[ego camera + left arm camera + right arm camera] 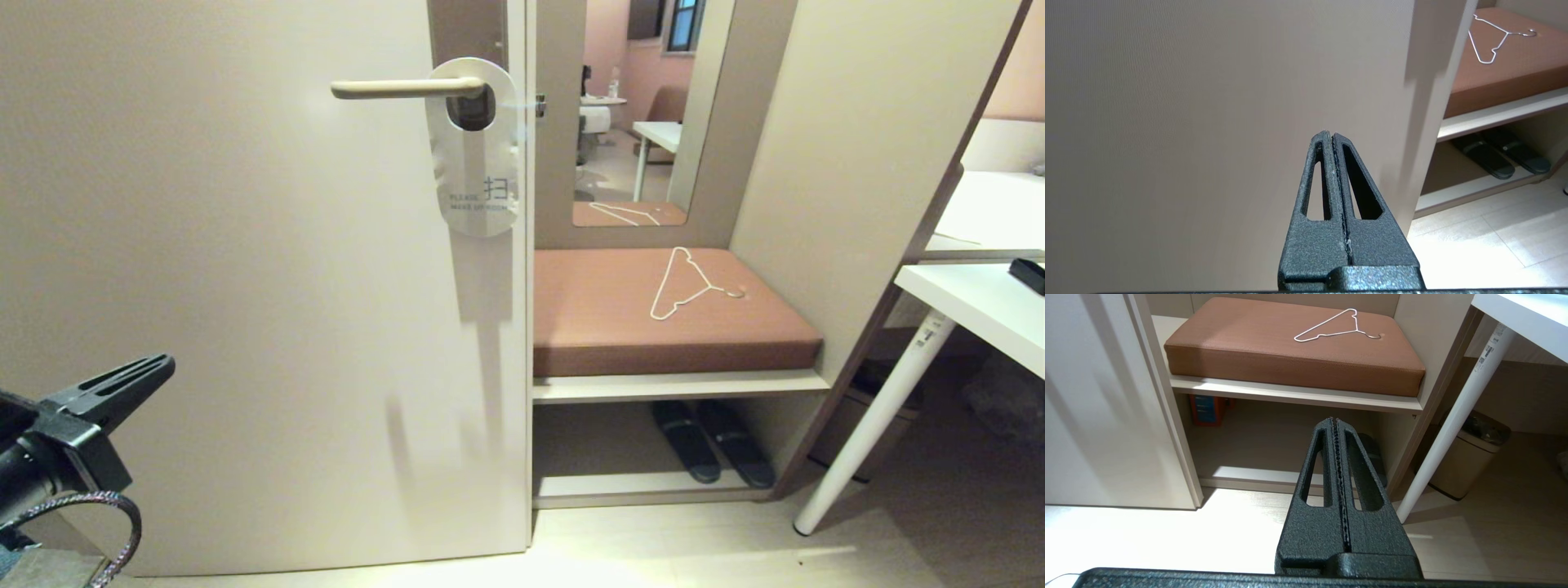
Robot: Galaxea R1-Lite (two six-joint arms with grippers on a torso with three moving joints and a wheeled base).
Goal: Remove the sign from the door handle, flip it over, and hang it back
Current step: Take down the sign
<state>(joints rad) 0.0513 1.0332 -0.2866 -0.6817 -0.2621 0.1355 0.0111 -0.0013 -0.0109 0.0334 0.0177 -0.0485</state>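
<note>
Left gripper: the left gripper [159, 365] sits low at the left edge of the head view, close to the door [245, 327], jaws pressed together and holding nothing; its wrist view shows the two fingers [1349, 171] meeting along one seam.

Right gripper: the right gripper [1336, 422] is out of the head view, fingers closed and empty, pointing towards the bench's lower shelf; it looks parked.

Sign: the sign [476, 155] hangs by its round hole on the door handle [404, 87], white side with grey lettering facing out, blue side not visible.

Direction from the left gripper: the sign lies well above it and off to its right, well apart from the fingertips.

Long axis: the sign's runs vertically down the door face; the handle's runs level, its free end pointing to the left.

Nearer arm: the left, by my judgement.

Next move needs: jaws opened first, then a rise to the sign's lower end; the sign probably slides off leftwards along the lever.

Nearby: a white wire clothes hanger [686, 282] lies on the brown bench cushion [604, 318], not part of the job.
</note>
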